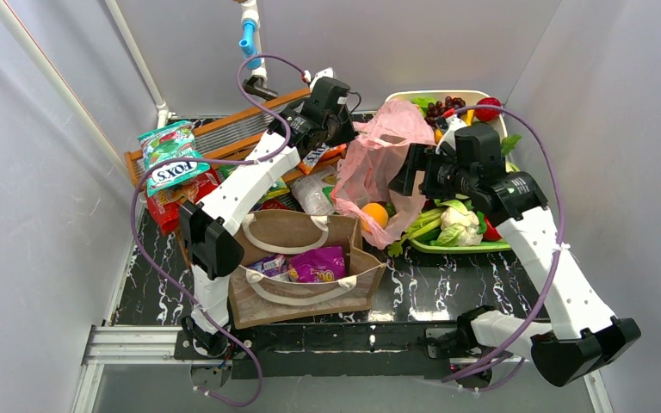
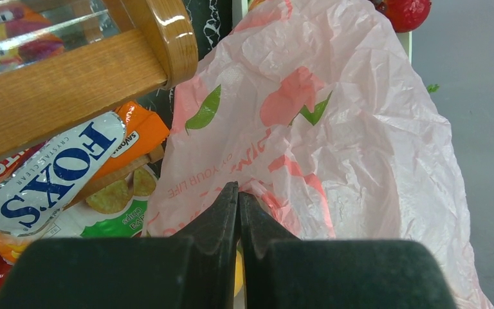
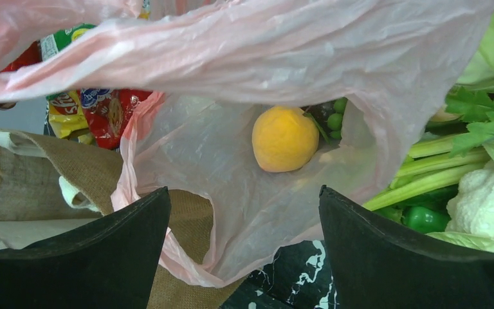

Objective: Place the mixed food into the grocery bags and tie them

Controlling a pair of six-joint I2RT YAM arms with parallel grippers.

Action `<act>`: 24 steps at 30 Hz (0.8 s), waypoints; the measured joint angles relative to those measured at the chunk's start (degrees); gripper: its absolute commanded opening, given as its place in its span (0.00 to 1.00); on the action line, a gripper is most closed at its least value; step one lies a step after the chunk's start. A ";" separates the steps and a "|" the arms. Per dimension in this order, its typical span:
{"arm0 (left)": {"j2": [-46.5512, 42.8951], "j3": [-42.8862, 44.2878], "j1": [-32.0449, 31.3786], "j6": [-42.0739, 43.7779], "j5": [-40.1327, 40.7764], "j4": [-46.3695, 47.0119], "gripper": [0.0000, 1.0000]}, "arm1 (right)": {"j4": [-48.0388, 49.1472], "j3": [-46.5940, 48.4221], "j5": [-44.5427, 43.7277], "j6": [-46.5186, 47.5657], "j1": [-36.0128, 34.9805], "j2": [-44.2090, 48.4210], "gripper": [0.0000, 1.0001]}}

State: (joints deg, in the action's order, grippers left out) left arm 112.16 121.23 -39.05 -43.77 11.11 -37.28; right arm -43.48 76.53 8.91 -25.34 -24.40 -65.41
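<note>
**Operator:** How do my grippers stand?

**Describer:** Your left gripper (image 2: 238, 193) has its fingers pressed together, pinching the top film of the pink bag (image 2: 334, 129). Your right gripper (image 3: 244, 190) is spread wide at the bag's mouth, holding nothing.

**Operator:** And the food?

**Describer:** An orange (image 3: 285, 138) lies inside the pink bag. A purple packet (image 1: 317, 265) sits in the brown tote (image 1: 301, 305) beside it. The cauliflower (image 1: 460, 217) rests on the green tray (image 1: 456, 247).

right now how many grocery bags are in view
2. The pink plastic bag is mid-table, bunched up with its mouth open; the brown tote stands nearer, in front of it. A folded one could be hidden under the clutter.
</note>
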 measured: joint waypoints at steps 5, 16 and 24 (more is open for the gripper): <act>-0.52 -1.68 0.00 0.02 0.07 0.37 0.00 | -1.75 1.05 -3.15 1.77 0.00 2.97 0.93; -1.92 -5.29 0.33 0.04 0.24 1.09 0.00 | -5.16 -4.20 -19.78 3.76 0.57 11.87 0.97; -2.45 -6.86 0.59 0.00 0.13 1.55 0.00 | -5.92 -7.10 -18.47 -0.39 12.26 7.93 0.97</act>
State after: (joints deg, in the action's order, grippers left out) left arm 109.71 114.37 -38.46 -43.77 11.25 -35.73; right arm -49.41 69.43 -9.56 -25.74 -12.14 -57.47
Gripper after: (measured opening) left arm 0.010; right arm 0.972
